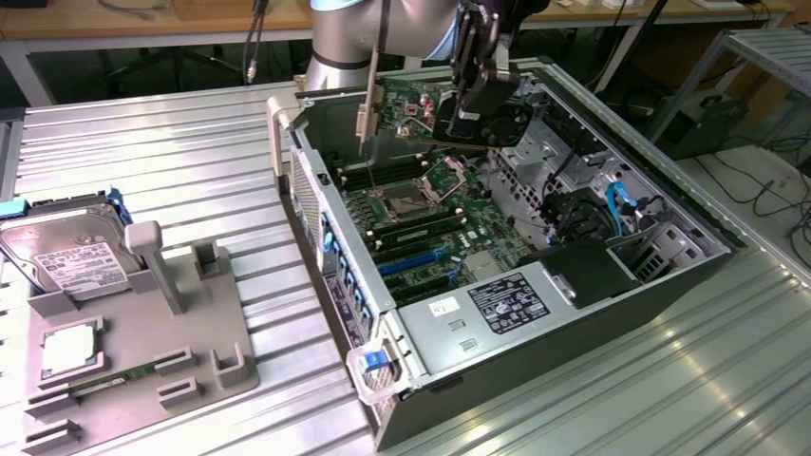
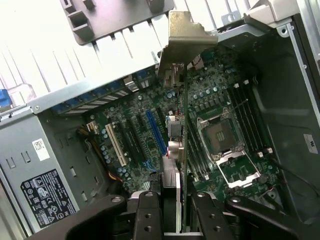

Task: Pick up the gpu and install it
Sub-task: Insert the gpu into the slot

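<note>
- The gripper [image 1: 466, 112] [image 2: 176, 205] is clamped partway closed on the gpu [image 1: 408, 109] [image 2: 176, 150], with one finger on each face of the card.
- The gpu stands on edge between the fingers, over the open computer case [image 1: 571, 380].
- Its pale metal bracket [image 1: 367, 109] [image 2: 186, 35] is at the end of the card farthest from the fingers.
- Its black fan [image 1: 510, 122] is just beside the gripper body.
- The motherboard [image 1: 431, 204] [image 2: 135, 135] lies directly below the gripper, and the card's lower edge hangs apart from it.
- The CPU socket [image 1: 412, 199] [image 2: 220, 135] sits beneath the gripper on one side of the card.
- A blue expansion slot [image 2: 152, 132] sits on the other side of the card.
- The power supply [image 1: 500, 313] [image 2: 35, 170], with its black label, is farther from the gripper at the case's end.
- Well apart from the gripper, outside the case, a hard drive [image 1: 64, 256] leans on a grey fixture [image 1: 190, 323] on the slatted metal table [image 1: 165, 152].
</note>
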Robot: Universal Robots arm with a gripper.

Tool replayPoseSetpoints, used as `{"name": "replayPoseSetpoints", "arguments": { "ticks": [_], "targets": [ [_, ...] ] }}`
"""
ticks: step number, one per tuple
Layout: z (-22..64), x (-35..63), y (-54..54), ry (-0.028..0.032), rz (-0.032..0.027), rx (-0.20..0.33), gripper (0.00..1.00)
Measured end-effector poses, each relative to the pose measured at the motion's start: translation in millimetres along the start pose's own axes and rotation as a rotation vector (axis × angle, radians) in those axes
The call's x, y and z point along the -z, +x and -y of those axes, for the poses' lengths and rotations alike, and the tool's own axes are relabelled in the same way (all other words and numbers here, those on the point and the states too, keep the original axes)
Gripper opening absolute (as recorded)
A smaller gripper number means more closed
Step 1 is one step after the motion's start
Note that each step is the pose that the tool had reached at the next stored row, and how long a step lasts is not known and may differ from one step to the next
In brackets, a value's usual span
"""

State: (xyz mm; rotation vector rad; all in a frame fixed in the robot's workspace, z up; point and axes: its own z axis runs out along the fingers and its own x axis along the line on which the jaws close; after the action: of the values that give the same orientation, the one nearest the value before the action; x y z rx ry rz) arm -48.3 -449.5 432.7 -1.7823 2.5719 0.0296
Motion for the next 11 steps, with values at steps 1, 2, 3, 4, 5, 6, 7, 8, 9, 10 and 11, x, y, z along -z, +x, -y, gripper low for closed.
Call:
{"name": "replayPoseSetpoints", "arguments": {
  "ticks": [1, 2, 3, 4, 5, 6, 7, 8, 9, 10, 11],
  "targets": [
    [0.0, 0.0, 0.0, -0.0002, -0.0002, 0.011, 0.27],
    [0.0, 0.0, 0.0, -0.0004, -0.0002, 0.021, 0.27],
    [0.0, 0.0, 0.0, -0.0007, -0.0003, 0.033, 0.27],
    [0.0, 0.0, 0.0, -0.0009, -0.0004, 0.043, 0.27],
    [0.0, 0.0, 0.0, -0.0011, -0.0005, 0.055, 0.27],
    [0.0, 0.0, 0.0, -0.0014, -0.0006, 0.067, 0.27],
    [0.0, 0.0, 0.0, -0.0018, -0.0008, 0.088, 0.27],
    [0.0, 0.0, 0.0, -0.0021, -0.0009, 0.100, 0.27],
    [0.0, 0.0, 0.0, -0.0024, -0.0010, 0.113, 0.27],
    [0.0, 0.0, 0.0, -0.0027, -0.0012, 0.130, 0.27],
    [0.0, 0.0, 0.0, -0.0030, -0.0013, 0.145, 0.27]
  ]
}}
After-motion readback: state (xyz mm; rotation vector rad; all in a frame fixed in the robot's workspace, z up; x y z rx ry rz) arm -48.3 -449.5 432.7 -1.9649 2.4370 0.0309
